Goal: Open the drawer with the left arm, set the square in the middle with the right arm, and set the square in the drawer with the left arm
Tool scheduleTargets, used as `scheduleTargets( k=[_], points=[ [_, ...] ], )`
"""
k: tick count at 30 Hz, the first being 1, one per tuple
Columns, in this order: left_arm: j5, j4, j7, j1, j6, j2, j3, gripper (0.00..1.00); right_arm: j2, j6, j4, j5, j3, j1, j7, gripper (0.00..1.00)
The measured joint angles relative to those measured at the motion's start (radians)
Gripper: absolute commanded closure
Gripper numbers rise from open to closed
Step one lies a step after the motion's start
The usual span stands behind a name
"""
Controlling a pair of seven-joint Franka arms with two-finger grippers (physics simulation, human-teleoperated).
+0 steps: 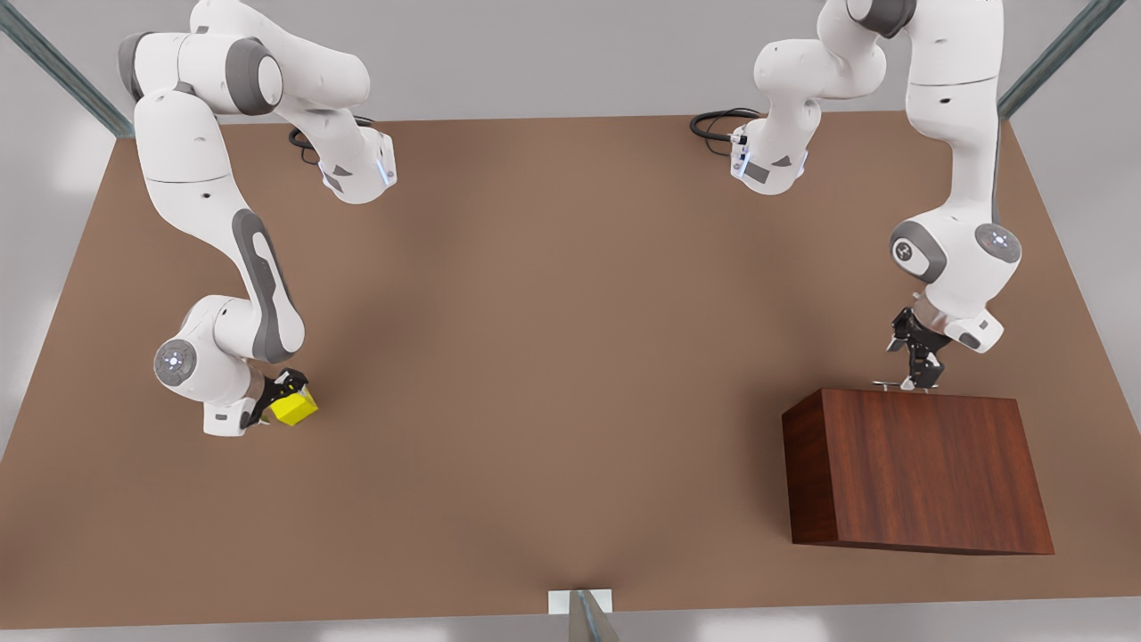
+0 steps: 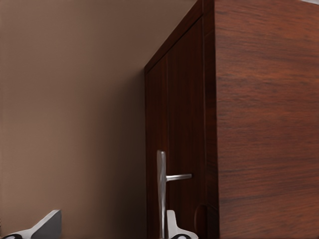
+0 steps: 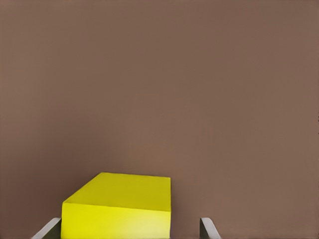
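Observation:
The square [image 1: 295, 408] is a small yellow cube on the brown table at the front view's left. My right gripper [image 1: 282, 403] is down at it. In the right wrist view the square [image 3: 119, 209] lies between the open fingers [image 3: 208, 230], with a gap on one side. The wooden cabinet [image 1: 918, 468] stands at the front view's right. Its drawer [image 2: 174, 124] is shut flush, with a silver handle [image 2: 162, 189]. My left gripper [image 1: 918, 379] hangs at the handle [image 1: 885, 385], open. In the left wrist view the handle stands between the fingertips [image 2: 47, 224], close to one of them.
The middle [image 1: 553, 357] of the brown tabletop lies between the two arms. Both arm bases with their cables [image 1: 713, 125] stand at the far edge. A metal post [image 1: 584, 615] rises at the near edge.

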Motion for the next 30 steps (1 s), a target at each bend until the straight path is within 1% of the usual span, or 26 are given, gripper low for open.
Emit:
scheduleTargets(
  k=[7,8,13,16,21,24,27,28,30],
  points=[
    [-0.002,-0.004,0.000,-0.001,-0.013,0.002,0.000,0.00,0.013,0.000,-0.002,0.000,0.000,0.000,-0.002,0.00],
    [-0.002,-0.006,0.000,0.000,-0.015,0.002,0.000,0.00,0.013,-0.001,-0.001,0.000,0.000,0.000,-0.002,0.13],
    [-0.003,-0.014,-0.006,-0.001,-0.049,-0.007,0.000,0.00,0.011,-0.005,-0.001,0.000,0.000,0.000,0.010,0.13],
    [-0.003,-0.017,-0.006,-0.003,-0.066,-0.014,0.004,0.00,0.011,-0.004,0.001,0.000,0.000,0.001,0.010,0.16],
    [-0.002,-0.028,0.000,-0.001,-0.077,-0.019,0.023,0.00,0.005,-0.008,0.001,0.000,0.000,0.003,0.010,0.16],
    [-0.004,-0.044,0.000,-0.003,-0.087,-0.044,0.029,0.00,0.011,-0.003,-0.002,0.000,0.000,0.005,0.011,0.21],
    [-0.002,-0.056,-0.002,-0.002,-0.116,-0.073,0.038,0.00,0.011,-0.004,-0.001,0.000,0.000,0.005,0.011,0.21],
    [-0.003,-0.059,-0.001,-0.001,-0.118,-0.075,0.038,0.00,0.011,-0.003,-0.001,0.000,0.000,0.005,0.011,0.24],
    [-0.002,-0.066,0.000,-0.005,-0.118,-0.077,0.043,0.00,0.011,-0.003,-0.001,0.000,0.000,0.005,0.011,0.27]
  ],
)
